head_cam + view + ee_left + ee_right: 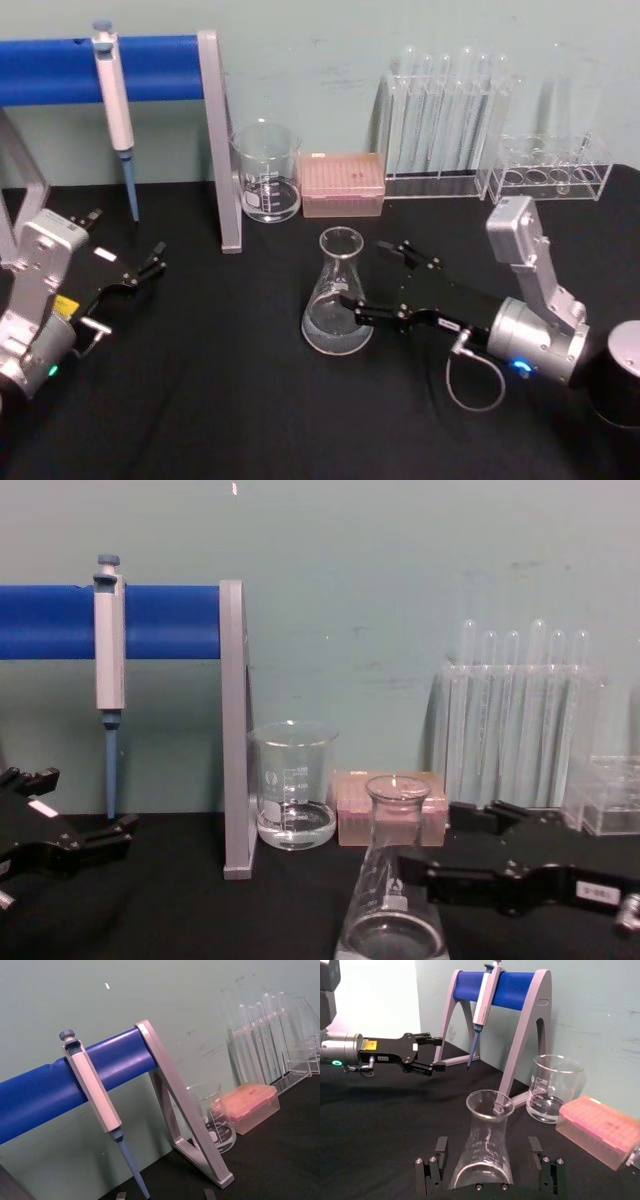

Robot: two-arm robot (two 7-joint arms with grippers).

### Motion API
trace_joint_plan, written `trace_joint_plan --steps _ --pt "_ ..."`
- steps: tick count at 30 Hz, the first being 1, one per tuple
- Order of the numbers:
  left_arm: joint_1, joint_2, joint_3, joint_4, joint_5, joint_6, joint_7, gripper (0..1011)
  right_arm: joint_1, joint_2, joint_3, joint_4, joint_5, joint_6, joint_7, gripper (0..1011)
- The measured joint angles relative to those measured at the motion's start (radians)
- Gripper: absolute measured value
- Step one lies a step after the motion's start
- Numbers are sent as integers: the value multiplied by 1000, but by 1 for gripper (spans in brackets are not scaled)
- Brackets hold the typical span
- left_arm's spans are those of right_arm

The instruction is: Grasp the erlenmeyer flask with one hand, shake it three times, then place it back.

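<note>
The erlenmeyer flask (338, 296) stands upright on the black table, mid-front, with a little clear liquid in its base. My right gripper (370, 281), the hand, reaches in from the right, open, with its jaws still short of the flask. In the right wrist view the flask (485, 1152) sits ahead of the two fingers (435, 1162), with gaps on both sides. From the chest the flask (394, 890) shows with the right gripper (441, 842) beside it. My left gripper (146, 269) rests open at the left, well away from the flask.
A glass beaker (267, 172), a pink tip box (342, 185) and racks of test tubes (450, 125) line the back wall. A pipette (115, 95) hangs on a blue-barred stand (222, 140) at the back left. A dark cylinder (622, 378) stands at the right edge.
</note>
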Motion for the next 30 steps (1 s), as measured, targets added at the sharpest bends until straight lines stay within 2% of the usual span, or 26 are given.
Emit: trace_joint_plan --steps 12,30 --pt "0 0 0 0 0 0 0 1001 87 -69 -31 111 -43 -19 27 1003" --pt "0 0 0 0 0 0 0 1001 136 -120 -39 186 -71 -50 34 1002"
